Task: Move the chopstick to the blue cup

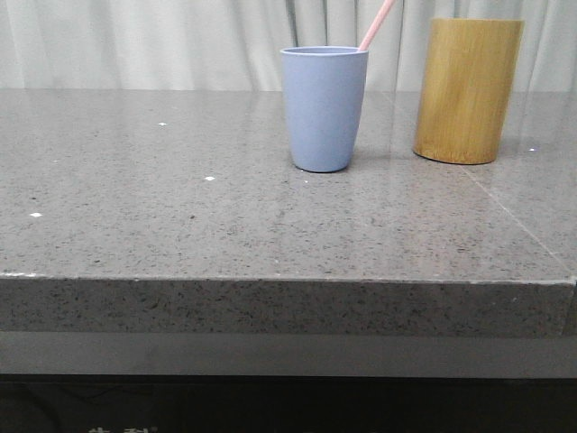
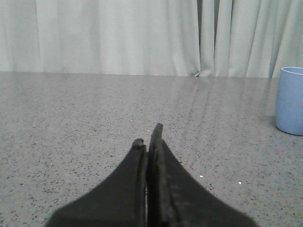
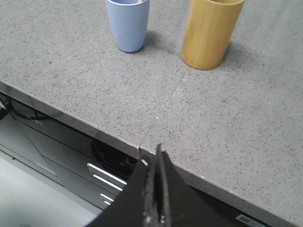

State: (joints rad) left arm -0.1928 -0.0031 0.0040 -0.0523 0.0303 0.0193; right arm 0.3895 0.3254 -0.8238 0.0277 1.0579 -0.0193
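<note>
chopstick [image 1: 376, 26] sits in blue cup [image 1: 324, 108], leaning right over the rim, top end out of frame. Cup upright on grey speckled worktop [image 1: 180, 225], bamboo cylinder [image 1: 467, 90] near on its right, not touching. Left pincer [image 2: 147, 137] closed, holding nothing. Right pincer [image 3: 155, 153] closed, empty, off the worktop's front edge. White marks under the edge, unreadable.
</note>
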